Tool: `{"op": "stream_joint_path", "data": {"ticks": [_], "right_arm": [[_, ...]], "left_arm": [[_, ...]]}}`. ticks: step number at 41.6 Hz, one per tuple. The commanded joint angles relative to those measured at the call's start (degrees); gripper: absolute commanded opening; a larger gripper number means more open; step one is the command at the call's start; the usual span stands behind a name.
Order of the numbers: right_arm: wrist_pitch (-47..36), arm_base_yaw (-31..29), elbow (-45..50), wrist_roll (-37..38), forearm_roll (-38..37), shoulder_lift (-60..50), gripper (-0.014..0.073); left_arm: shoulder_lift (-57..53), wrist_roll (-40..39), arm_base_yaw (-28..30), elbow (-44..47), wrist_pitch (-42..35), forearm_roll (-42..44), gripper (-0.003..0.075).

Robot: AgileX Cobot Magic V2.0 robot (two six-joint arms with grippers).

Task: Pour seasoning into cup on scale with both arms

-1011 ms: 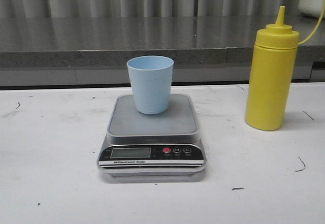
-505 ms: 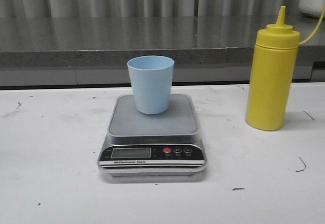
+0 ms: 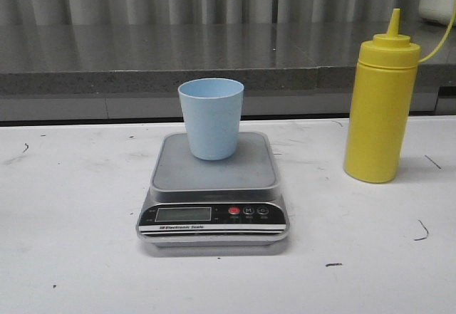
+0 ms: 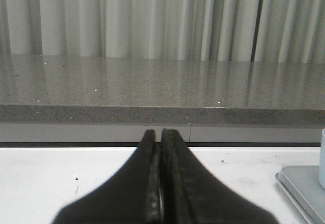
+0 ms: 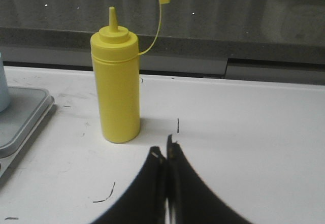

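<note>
With both my left gripper [image 4: 160, 183] and right gripper [image 5: 165, 183] pressed closed and empty, I am needing to spread the right one wide before squarely approaching the upright seasoning [image 5: 116, 82].

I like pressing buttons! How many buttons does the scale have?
3, in a row on the scale's front panel, right of the display: red button, then two dark buttons.

matt plastic cup [image 3: 211, 118]; scale [image 3: 213, 186] — brushed steel

On the white table there is one tall yellow plastic squeeze bottle [image 3: 379, 107], one small pale blue plastic tumbler [image 3: 211, 118] and one flat grey-topped digital kitchen scale [image 3: 213, 189].
</note>
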Motion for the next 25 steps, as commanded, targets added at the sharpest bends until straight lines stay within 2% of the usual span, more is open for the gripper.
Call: {"op": "stream_joint_path", "data": {"ticks": [1, 12, 25], "right_arm": [[-10.5, -0.9, 2.8, -0.6, -0.8, -1.9, -0.0068], [-21.2, -0.9, 10.7, -0.3, -0.8, -5.4, -0.0068], [-21.1, -0.9, 10.6, -0.3, -0.8, -5.4, -0.0068]], "left_arm": [[-1.0, 0.0, -0.1, 1.3, -4.9, -0.4, -0.0020], [-1.0, 0.0, -0.1, 1.3, -4.9, -0.4, -0.0020], [-0.9, 0.0, -0.1, 1.3, -4.8, -0.4, -0.0020]]}}
